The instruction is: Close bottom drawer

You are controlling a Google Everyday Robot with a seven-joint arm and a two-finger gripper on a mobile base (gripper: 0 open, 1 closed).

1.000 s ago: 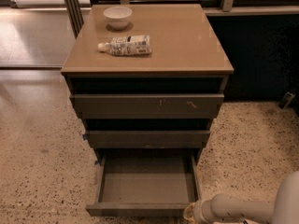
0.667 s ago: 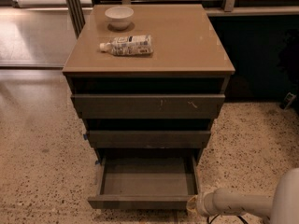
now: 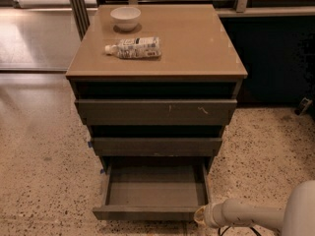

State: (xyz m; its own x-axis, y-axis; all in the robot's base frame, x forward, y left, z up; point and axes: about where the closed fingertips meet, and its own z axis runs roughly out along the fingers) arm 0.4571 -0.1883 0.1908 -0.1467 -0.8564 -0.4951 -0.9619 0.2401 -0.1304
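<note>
Bottom drawer (image 3: 155, 188) stands pulled out. Gripper (image 3: 200, 216) sits by its near right front corner; open or closed, cannot tell. Next move, likely: a square push on the front toward the far side.

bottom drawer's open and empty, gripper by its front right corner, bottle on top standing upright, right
No: the camera view shows the bottle lying on its side. The rest holds: the bottom drawer is open and empty, and the gripper is by its front right corner.

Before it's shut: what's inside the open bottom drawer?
The narrow grey-brown bottom drawer shows only a bare floor; its rear is hidden beneath the brown cabinet. The gripper is at its front-right corner.
</note>
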